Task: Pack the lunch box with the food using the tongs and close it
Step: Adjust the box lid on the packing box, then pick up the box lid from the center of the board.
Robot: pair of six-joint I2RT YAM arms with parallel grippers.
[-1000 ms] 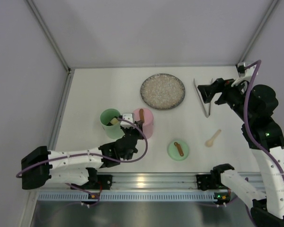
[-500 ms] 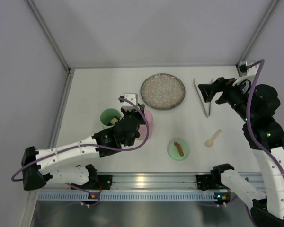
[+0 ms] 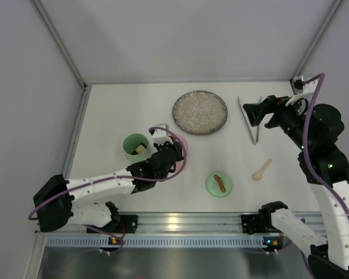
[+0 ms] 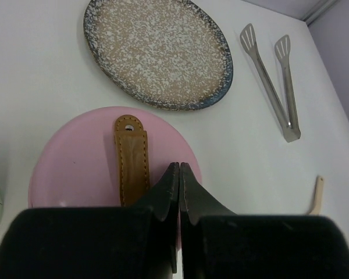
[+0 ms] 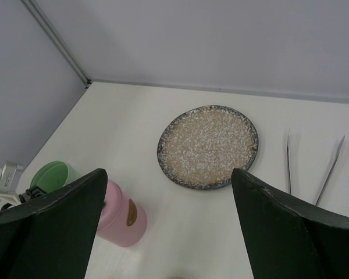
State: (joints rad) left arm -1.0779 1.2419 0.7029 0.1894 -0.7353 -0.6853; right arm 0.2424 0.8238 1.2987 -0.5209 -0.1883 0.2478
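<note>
The R gripper (image 3: 252,114) is nearer the tongs (image 4: 290,131) by far. It hangs high over the table w/ jaws spread wide and nothing held. The tongs lie flat on the table just right of the plate (image 3: 199,112), apart from it.

Their long axis runs roughly front-to-back. The paddle tips point to the far wall, level w/ the plate's far rim. The joined end points toward the robot, just past the plate's near rim.

In the R wrist view both thin arms show at the right, close to the right-hand finger, so the tongs sit outside the jaws. Judged from that, the coming move needs a turn downward and a shift over to the tongs, then a straight drop across both arms.

They look like slim bare silver metal in a narrow V, w/ slotted flat tips.

The L gripper (image 4: 179,170) is fully closed and holds nothing. It is poised over a pink box (image 4: 75,163), beside its brown strap (image 4: 131,157), near-left of the plate and well apart from the tongs.

The plate carries no food. Only one pale bit (image 3: 141,149) shows, in a green cup (image 3: 127,145) further left of the plate.
</note>
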